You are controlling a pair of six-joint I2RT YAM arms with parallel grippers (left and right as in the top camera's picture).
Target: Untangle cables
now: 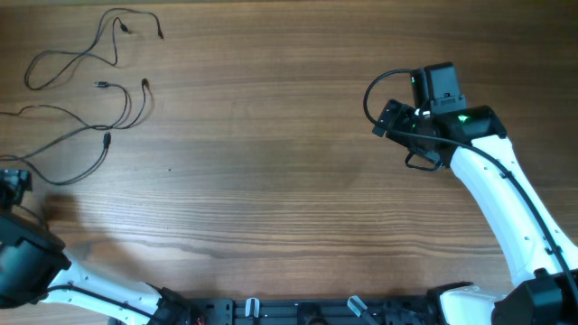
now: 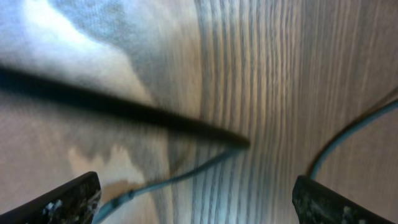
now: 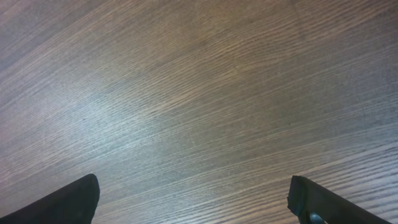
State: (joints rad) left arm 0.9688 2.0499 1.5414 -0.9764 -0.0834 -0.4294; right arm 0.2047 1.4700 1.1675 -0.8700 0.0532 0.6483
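Thin black cables (image 1: 107,138) lie tangled in loose loops on the wooden table (image 1: 271,162) at the far left. My left gripper (image 1: 9,185) is at the left edge, by the lowest loop. In the left wrist view it (image 2: 196,199) is open just above the wood. A thin cable (image 2: 177,177) runs between its fingers and another strand (image 2: 348,134) passes by the right finger. My right gripper (image 1: 405,140) is at the upper right, far from the cables. It (image 3: 196,199) is open and empty over bare wood.
A dark blurred line (image 2: 124,109) crosses the left wrist view above the fingers. A black lead (image 1: 375,90) loops off the right arm's wrist. The arm bases stand along the table's front edge (image 1: 298,311).
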